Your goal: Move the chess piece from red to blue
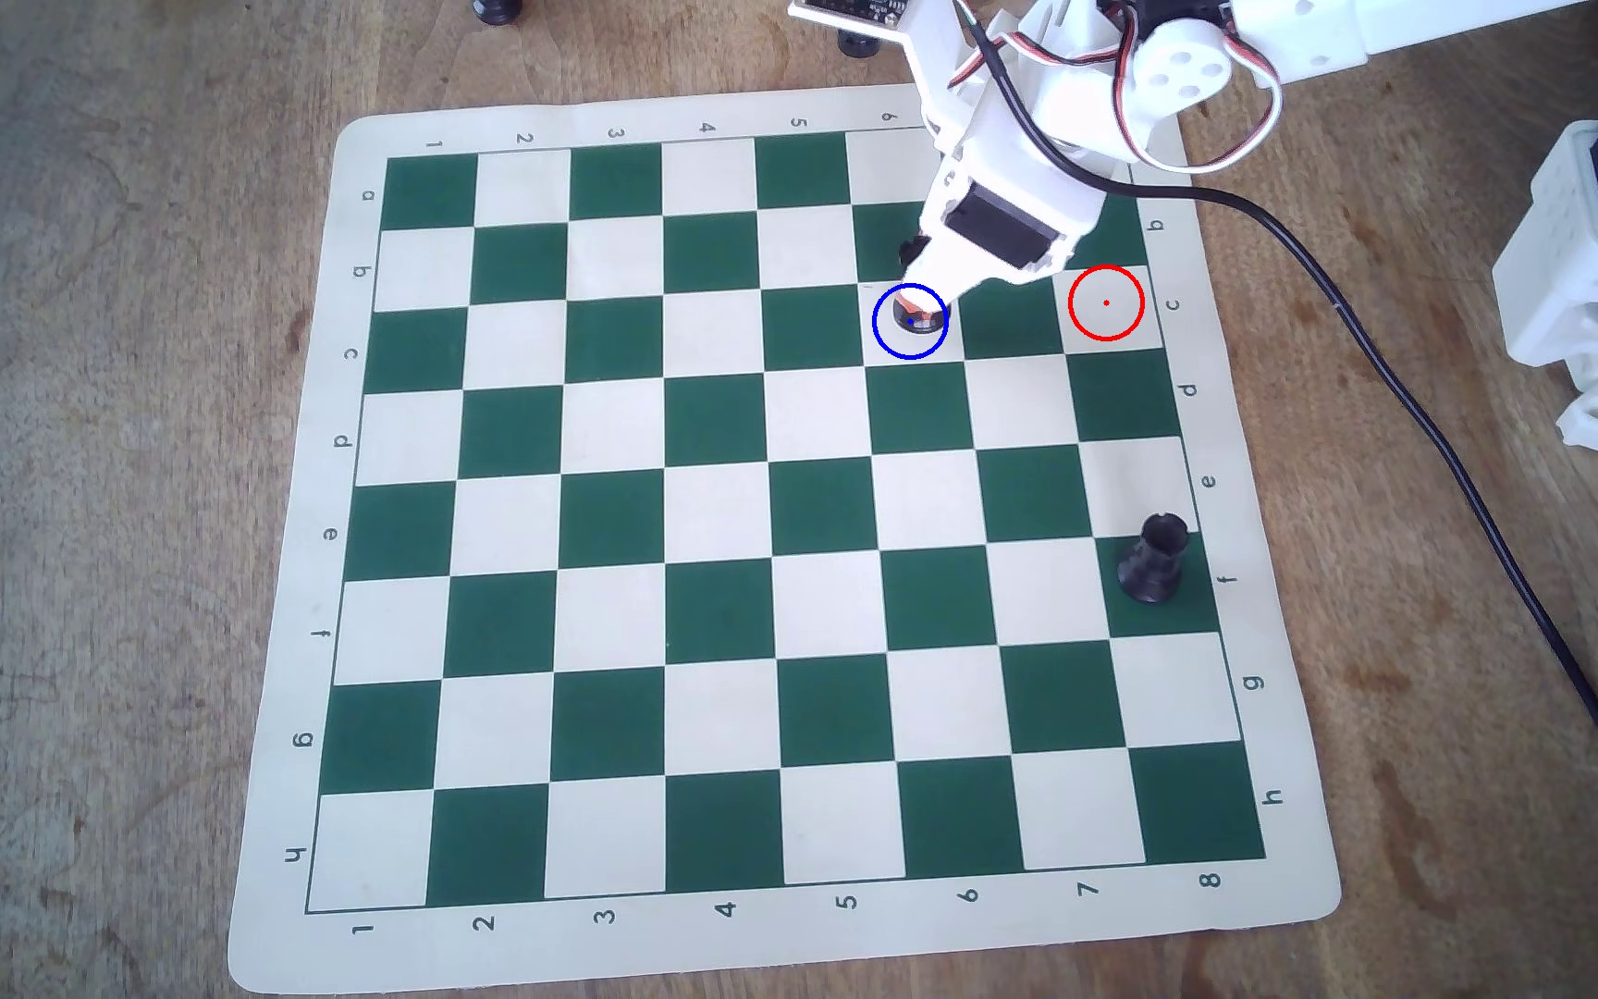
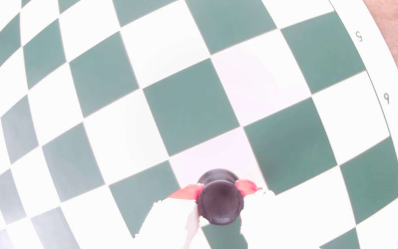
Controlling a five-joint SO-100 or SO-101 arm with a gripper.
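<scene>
Inside the blue circle (image 1: 910, 322), on a white square in row c, column 6 of the overhead view, stands the chess piece (image 1: 920, 320), a black rook, mostly hidden under the gripper (image 1: 915, 309); only its dark base shows. Wrist view: rook (image 2: 220, 203) seen from above, round top dark and blurred, red-tipped fingers (image 2: 187, 191) pressed against its left and right sides, so the claw is pinching the rook. Whether the base touches the board, cannot tell. Red circle (image 1: 1105, 303) sits two squares right in the same row, nothing in it. White arm (image 1: 1189, 67) comes in from top right, black cable (image 1: 1410, 384) trailing over the wooden table (image 1: 103, 480). Second black rook (image 1: 1155, 557) stands upright on a green square in row f, right column, well apart. Green-and-white chessboard mat (image 1: 584, 480) lies flat, slightly rotated.
</scene>
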